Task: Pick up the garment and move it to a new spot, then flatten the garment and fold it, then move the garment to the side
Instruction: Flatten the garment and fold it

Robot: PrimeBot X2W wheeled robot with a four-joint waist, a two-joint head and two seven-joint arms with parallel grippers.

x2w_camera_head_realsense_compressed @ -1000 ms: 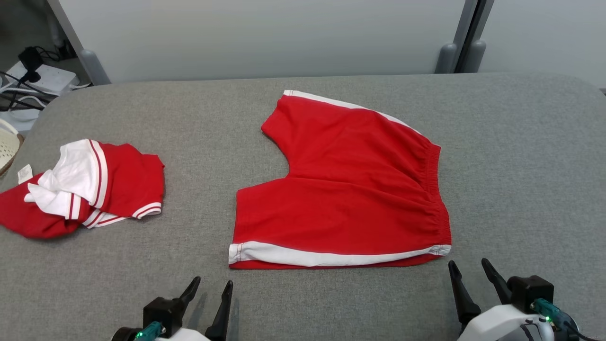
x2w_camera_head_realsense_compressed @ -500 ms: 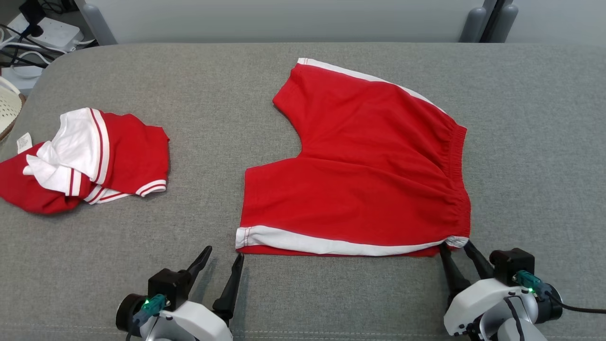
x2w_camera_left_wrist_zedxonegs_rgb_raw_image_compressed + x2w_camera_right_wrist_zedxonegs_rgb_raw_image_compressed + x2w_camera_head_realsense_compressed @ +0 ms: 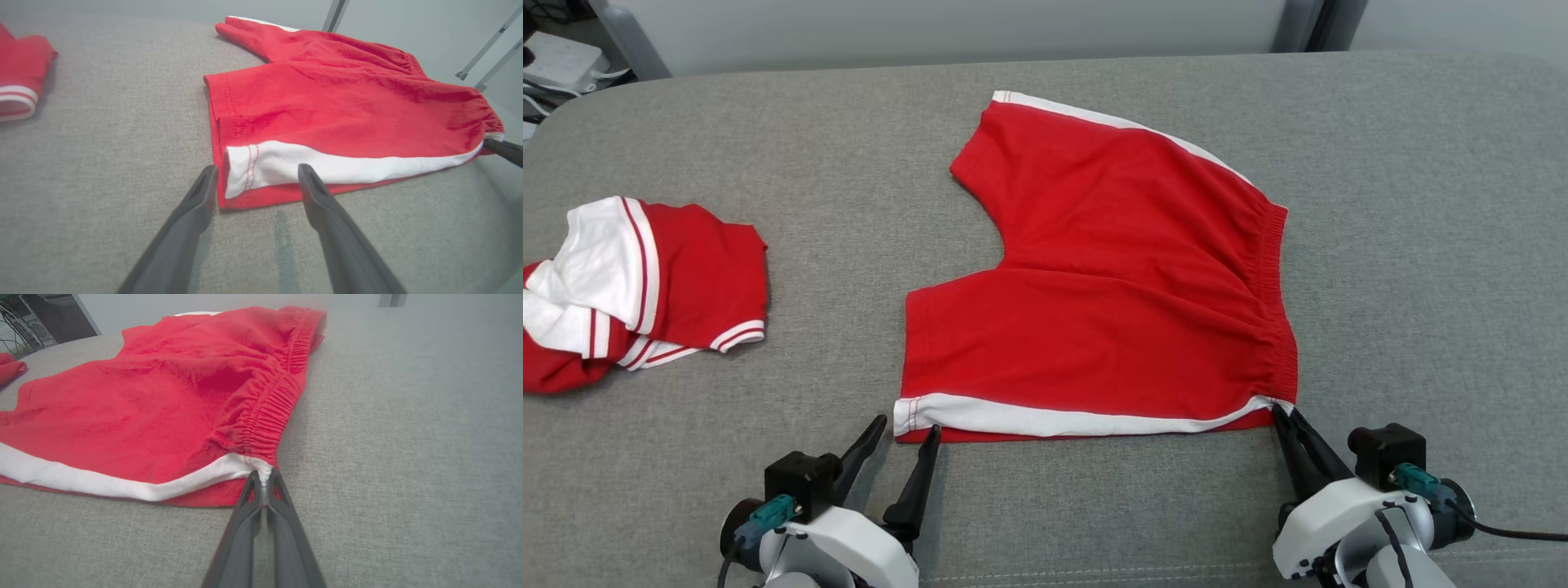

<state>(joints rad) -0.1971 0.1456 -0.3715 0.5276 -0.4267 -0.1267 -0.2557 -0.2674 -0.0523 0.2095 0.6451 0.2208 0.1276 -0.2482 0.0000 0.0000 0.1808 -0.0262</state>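
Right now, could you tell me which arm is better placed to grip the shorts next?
Left, probably. The left gripper is open with the near hem corner of the shorts between its fingers; the right gripper is already shut on the waistband corner.

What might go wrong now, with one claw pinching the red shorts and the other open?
The right gripper pinches the shorts only by the tip of their waistband corner, so that thin bite might slip on lifting. The left gripper stands open at the leg-hem corner; if lifting starts before it shuts, the shorts would likely dangle and crumple.
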